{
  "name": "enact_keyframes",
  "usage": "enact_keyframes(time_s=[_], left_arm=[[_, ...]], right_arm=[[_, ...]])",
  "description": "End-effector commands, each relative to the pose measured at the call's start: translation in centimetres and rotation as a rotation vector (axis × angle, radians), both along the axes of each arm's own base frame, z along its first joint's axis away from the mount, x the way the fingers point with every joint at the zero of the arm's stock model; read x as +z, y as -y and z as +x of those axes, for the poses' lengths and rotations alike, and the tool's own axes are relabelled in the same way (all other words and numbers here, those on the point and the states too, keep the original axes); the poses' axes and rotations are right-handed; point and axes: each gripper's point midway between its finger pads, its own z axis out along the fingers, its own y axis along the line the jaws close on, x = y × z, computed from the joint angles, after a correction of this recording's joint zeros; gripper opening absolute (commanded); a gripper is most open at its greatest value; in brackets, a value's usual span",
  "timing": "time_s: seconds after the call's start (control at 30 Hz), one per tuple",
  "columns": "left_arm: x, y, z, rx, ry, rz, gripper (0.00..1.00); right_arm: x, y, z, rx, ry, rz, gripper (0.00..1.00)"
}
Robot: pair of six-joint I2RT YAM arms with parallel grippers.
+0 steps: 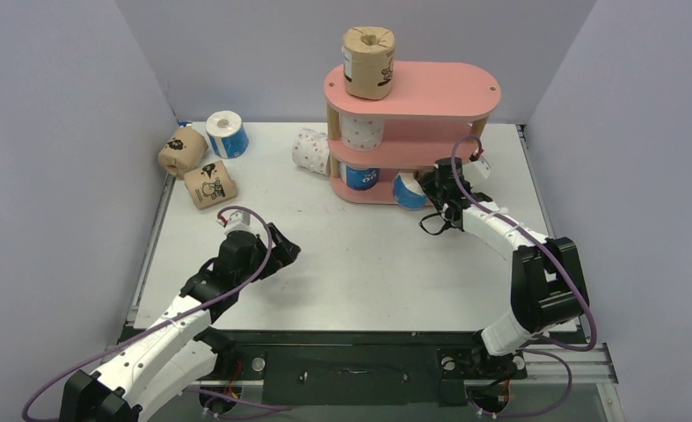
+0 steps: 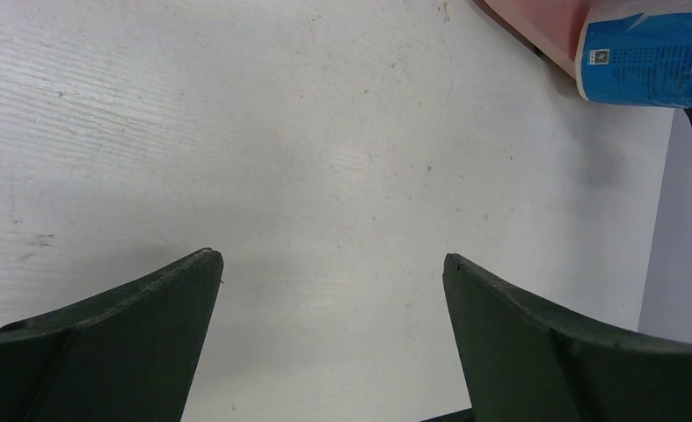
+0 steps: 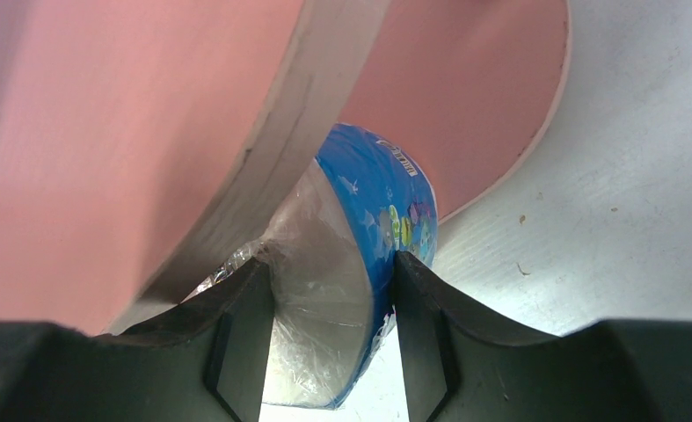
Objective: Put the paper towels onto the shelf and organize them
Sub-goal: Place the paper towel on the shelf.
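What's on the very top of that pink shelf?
One brown paper towel roll stands upright at the left end of the shelf's top board; the rest of that board is bare. The board hides much of the tiers beneath it.

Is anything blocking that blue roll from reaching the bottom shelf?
Nothing visible does. The right end effector holds the blue roll at the bottom board's edge, and the board behind it looks bare. A second blue roll sits to its left; the middle board's rim passes close above.

The blue roll (image 3: 386, 211) is wrapped in glossy, crinkled film. The shelf (image 1: 439, 88) is coated matt pink, its edges left pale. The table (image 2: 236, 132) is finished matt white.
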Motion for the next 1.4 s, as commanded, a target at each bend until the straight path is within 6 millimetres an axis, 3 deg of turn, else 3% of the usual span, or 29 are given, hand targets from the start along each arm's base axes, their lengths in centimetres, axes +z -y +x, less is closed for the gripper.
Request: enact_keyframes(time_s=[0.0, 0.2, 0.63, 1.13, 1.37], left_arm=[[0.7, 0.3, 0.7, 0.001, 0.032, -0.019, 0.96], [0.5, 0.5, 0.7, -0.009, 0.027, -0.021, 0.96], [0.2, 0.6, 0.5, -0.016, 0.024, -0.025, 0.96], [0.3, 0.7, 0.2, -0.023, 0.026, -0.045, 0.97], [0.2, 0.8, 0.0, -0.025, 0.025, -0.056, 0.96]], right_arm=[[4.5, -0.7, 3.4, -0.009, 0.152, 0.059, 0.27], [3.8, -1.3, 3.6, 0.029, 0.125, 0.064, 0.30], [4.9, -1.2, 3.1, 0.034, 0.141, 0.066, 0.58], [6.5, -1.0, 1.9, 0.027, 0.179, 0.097, 0.64], [6.3, -1.5, 1.8, 0.044, 0.189, 0.136, 0.62]])
